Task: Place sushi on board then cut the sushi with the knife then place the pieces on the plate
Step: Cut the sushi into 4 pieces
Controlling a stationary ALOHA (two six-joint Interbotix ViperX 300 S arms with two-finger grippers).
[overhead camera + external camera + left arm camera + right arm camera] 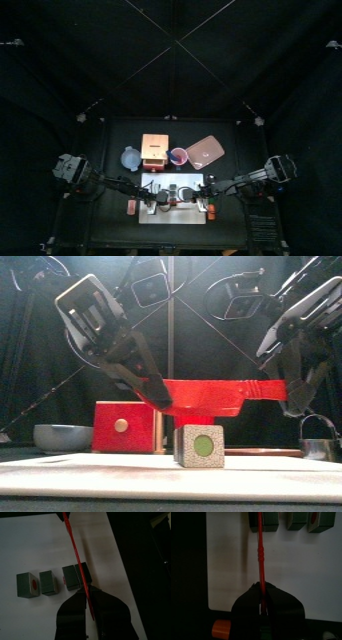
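On the white cutting board [174,213] lies a toy sushi roll cut into separate dark green blocks [49,583] standing in a row; one block [202,444] faces the front view. A red toy knife [214,394] hangs level above them. My left gripper [152,396] is shut on one end of it and my right gripper [286,396] on the other. In the left wrist view the knife [77,557] runs edge-on from the left gripper [87,596] across the row. In the right wrist view the knife [259,547] runs from the right gripper [261,588] beside three blocks [294,519].
Behind the board stand the wooden box with its red drawer front [127,426], the blue-grey bowl [60,437], a red cup [178,155] and the pink tray [205,152]. The metal cutter [318,446] is at the right.
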